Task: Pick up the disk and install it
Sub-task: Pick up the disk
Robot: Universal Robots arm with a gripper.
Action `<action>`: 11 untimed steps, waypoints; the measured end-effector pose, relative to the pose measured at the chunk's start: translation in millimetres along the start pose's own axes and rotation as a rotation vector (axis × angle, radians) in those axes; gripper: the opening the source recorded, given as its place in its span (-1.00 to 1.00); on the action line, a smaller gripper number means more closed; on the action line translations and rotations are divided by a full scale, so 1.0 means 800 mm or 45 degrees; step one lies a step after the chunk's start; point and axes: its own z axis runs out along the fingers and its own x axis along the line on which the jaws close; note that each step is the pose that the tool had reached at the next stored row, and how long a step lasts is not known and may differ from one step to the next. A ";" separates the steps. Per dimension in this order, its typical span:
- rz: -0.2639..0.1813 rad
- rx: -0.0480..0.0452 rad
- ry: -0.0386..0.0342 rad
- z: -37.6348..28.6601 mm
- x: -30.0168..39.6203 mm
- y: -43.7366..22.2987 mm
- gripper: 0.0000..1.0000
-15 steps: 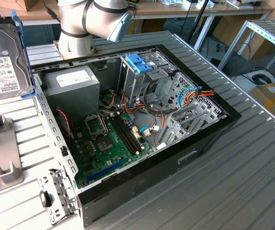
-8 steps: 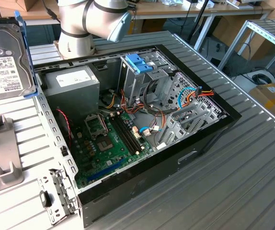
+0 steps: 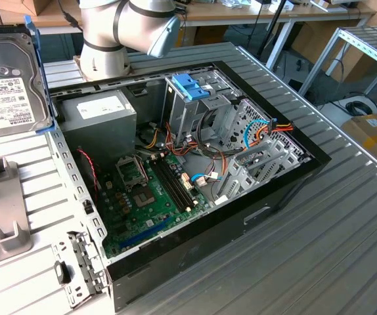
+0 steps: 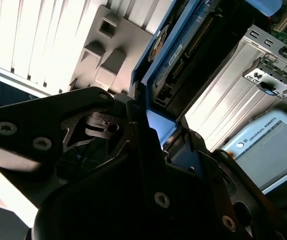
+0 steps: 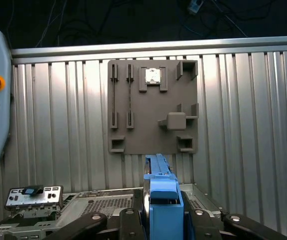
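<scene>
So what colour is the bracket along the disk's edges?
Light blue; the bracket shows best in the first wrist view.

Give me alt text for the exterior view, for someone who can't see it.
An open computer case lies on a ribbed metal table, exposing its motherboard, power supply and a blue caddy handle. At the exterior view's far left, the disk, white-labelled with a blue bracket, looms large. The arm stands behind the case.

The disk runs off the exterior view's left edge.
</scene>
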 end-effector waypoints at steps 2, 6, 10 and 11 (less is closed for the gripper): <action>0.000 0.000 -0.0001 0.0001 -0.0001 -0.0016 -0.26; 0.000 0.000 0.0000 0.0004 -0.0002 -0.0035 -0.26; 0.000 0.000 0.0000 0.0008 -0.0003 -0.0052 -0.26; 0.000 0.000 0.0000 0.0007 -0.0003 -0.0054 -0.26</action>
